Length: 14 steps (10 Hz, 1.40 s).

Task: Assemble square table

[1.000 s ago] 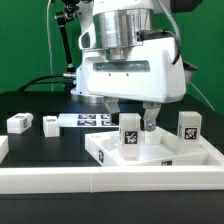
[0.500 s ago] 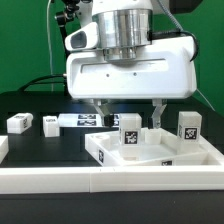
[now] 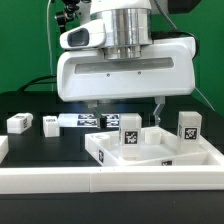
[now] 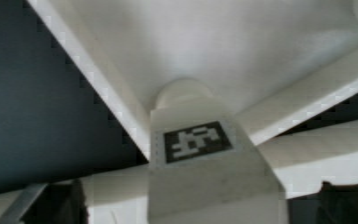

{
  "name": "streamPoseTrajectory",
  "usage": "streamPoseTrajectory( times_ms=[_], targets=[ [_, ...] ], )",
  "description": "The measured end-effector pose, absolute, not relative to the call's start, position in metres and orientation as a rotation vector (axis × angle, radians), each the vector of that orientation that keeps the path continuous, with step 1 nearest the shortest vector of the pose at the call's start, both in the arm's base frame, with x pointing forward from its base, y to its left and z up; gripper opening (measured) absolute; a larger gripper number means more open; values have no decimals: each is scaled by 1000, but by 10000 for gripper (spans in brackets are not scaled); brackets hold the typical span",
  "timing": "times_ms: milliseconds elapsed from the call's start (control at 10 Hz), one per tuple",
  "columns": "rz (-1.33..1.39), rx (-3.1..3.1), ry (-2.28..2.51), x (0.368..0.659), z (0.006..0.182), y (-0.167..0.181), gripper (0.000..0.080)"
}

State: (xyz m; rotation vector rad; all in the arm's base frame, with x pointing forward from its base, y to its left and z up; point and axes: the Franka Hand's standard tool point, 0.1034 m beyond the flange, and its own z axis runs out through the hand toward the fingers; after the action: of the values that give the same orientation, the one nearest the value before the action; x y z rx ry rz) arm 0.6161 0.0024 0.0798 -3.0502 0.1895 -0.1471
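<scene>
Square table top point(image 3: 150, 160) lies rim-up at the exterior view's right, a leg point(image 3: 129, 130) standing on it | gripper point(image 3: 127, 108) spread wide above this leg, holding nothing | leg probably light, stiff, smooth plastic; take its flat sides

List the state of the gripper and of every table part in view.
gripper: open, holding nothing.
square top: lying flat, rim up.
middle leg: upright in the square top, clear of both fingers; whether it is fastened cannot be told.
right leg: upright.
far-left leg: loose on the black table, apart from the square top.
second left leg: loose on the black table, unattached.
</scene>
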Motion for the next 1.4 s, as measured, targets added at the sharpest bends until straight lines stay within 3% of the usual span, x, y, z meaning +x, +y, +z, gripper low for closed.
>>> streamPoseTrajectory(
  times_ms=[200, 300, 400, 500, 600, 1400],
  targets=[
    [-152, -3068, 0, 616, 79, 1, 649],
    [-154, -3069, -45, 616, 79, 1, 544],
    [-154, -3069, -35, 616, 79, 1, 544],
    [-153, -3068, -10, 616, 79, 1, 375],
    [-152, -3067, 21, 616, 79, 1, 289],
    [-130, -2873, 964, 614, 78, 3, 290]
  ],
)
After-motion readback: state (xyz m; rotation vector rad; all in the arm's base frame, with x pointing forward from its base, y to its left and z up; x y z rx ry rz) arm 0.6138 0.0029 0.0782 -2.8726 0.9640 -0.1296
